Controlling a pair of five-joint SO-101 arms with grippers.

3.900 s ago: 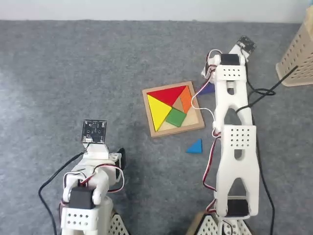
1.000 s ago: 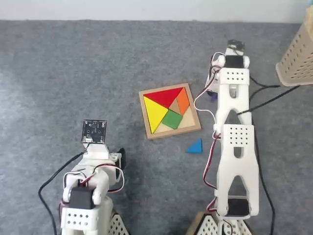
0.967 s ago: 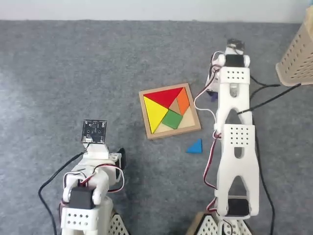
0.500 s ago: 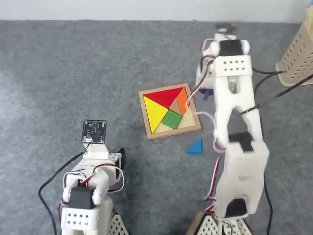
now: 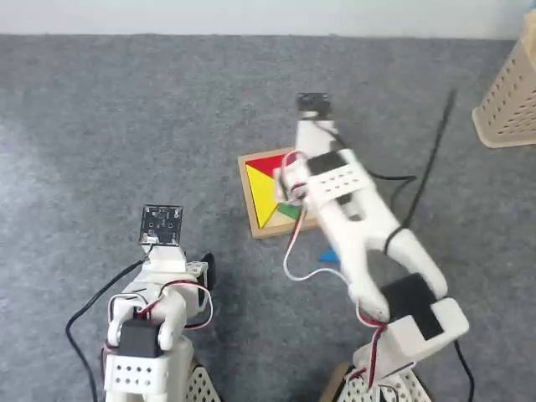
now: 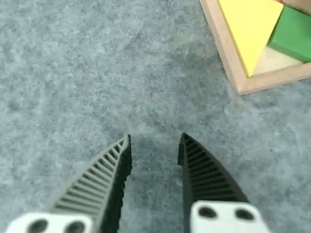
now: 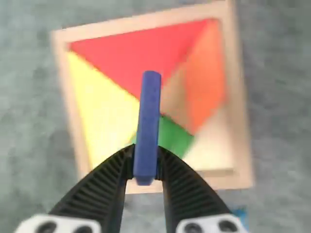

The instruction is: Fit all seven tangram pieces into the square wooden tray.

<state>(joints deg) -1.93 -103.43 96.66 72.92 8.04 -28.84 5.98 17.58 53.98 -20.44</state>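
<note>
1. We see the right gripper (image 7: 146, 167) clamped on a blue piece (image 7: 147, 121), held edge-on directly above the square wooden tray (image 7: 239, 97).
2. Our left gripper (image 6: 153, 145) sits partly open and empty, with the tray's corner ahead of it.

No text, label, brand, number or sign can be read in any view. The tangram pieces (image 7: 99, 111) show plain colour and the rim of the wooden tray (image 7: 238, 97) shows bare wood, neither with any legible marking.
</note>
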